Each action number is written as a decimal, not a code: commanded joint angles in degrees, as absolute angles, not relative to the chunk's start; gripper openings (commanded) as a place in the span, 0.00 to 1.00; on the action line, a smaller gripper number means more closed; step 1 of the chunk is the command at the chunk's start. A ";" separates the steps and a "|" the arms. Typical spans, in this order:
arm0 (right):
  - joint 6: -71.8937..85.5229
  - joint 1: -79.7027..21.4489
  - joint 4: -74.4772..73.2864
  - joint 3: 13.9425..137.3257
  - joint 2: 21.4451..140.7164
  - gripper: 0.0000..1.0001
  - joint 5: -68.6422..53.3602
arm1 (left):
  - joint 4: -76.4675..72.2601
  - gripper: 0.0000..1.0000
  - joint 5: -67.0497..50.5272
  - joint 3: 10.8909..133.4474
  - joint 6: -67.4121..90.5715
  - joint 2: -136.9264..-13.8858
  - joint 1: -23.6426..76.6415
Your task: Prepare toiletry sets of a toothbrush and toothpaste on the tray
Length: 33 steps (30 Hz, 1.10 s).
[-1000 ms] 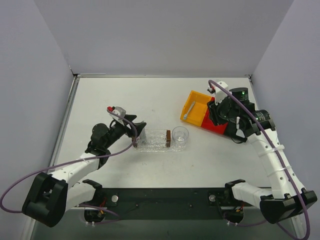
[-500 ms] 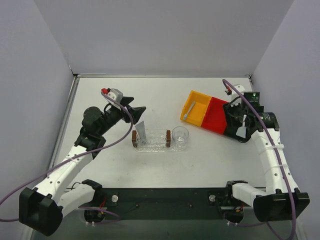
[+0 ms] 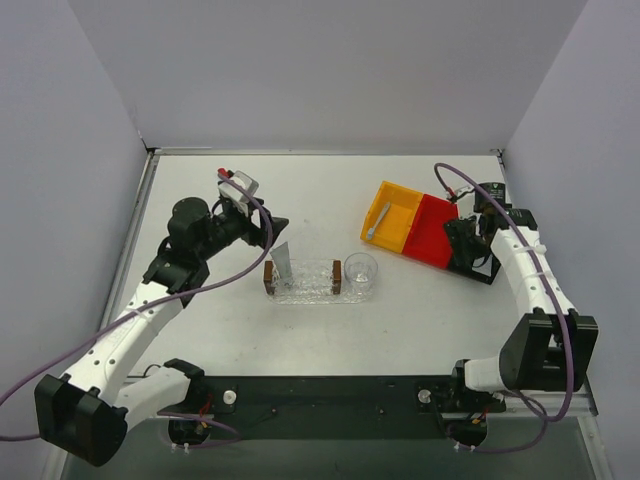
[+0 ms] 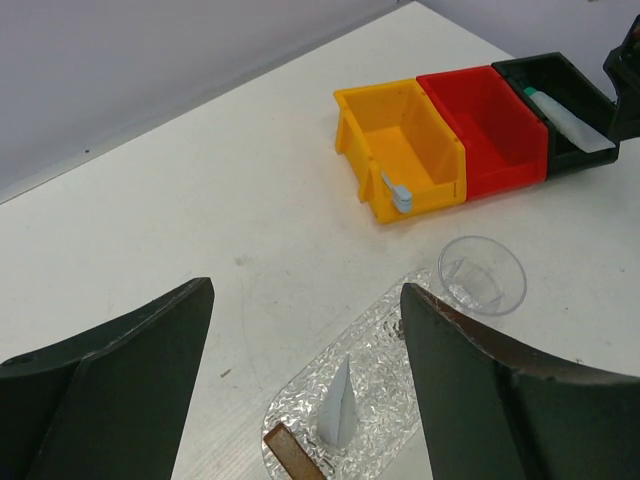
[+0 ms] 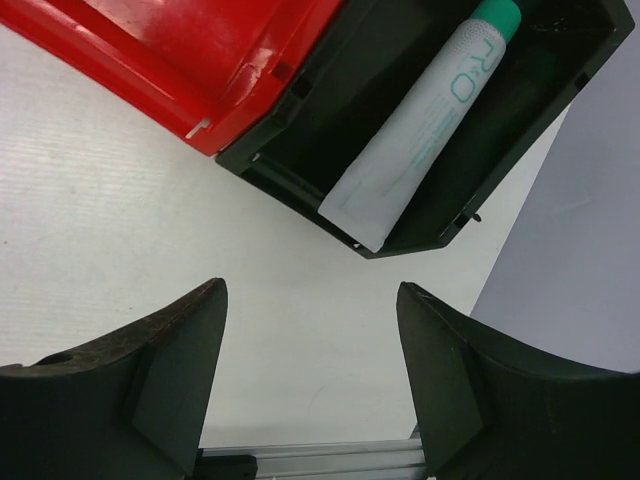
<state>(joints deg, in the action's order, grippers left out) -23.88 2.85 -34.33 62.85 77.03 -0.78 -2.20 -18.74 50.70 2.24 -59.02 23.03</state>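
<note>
- The toothpaste (image 4: 340, 405) stands up, pointy end on top, on the tray (image 4: 375, 350). It is just in front of the left pincer (image 4: 305, 295) and a bit below it, at the tray end closest to that pincer.
- The left pincer is wide open and holds nothing. Both of its fingers are apart from the tube.
- A brown block (image 4: 290, 450) sits right beside the tube.
- A clear cup (image 4: 482, 275) is at the tray's far end (I cannot tell if it is on the tray or just touching it).
- The toothbrush (image 4: 399, 191) is not on the tray yet. It leans on the front wall of the yellow bin (image 4: 432, 188), well ahead of the left pincer.
- The right pincer (image 5: 310, 300) is open and empty.
- Just ahead of the right pincer, a white tube (image 5: 420, 120) lies in the black bin (image 5: 330, 100), next to the red bin (image 5: 200, 50).
- I think half of one set is done. The brush is left to fetch, and the white tube may be for another set.
</note>
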 commanded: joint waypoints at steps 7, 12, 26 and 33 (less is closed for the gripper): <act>-19.34 5.71 -32.87 69.95 89.37 0.62 8.52 | -0.97 0.86 -20.74 52.82 0.35 -61.08 22.68; -17.06 6.85 -32.78 72.51 95.17 0.61 9.05 | -1.23 0.86 -20.92 52.56 0.35 -61.61 22.68; -13.10 9.75 -32.26 73.74 102.21 0.58 8.53 | -2.64 0.86 -21.18 51.33 1.67 -61.35 22.41; -12.13 10.11 -31.20 72.86 103.62 0.56 8.35 | -2.99 0.86 -20.92 50.63 2.02 -60.65 22.15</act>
<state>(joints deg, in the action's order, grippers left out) -13.72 9.41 -30.37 72.64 102.24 7.51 -0.32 -20.23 50.46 1.28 -61.95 22.72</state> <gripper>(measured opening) 0.566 0.857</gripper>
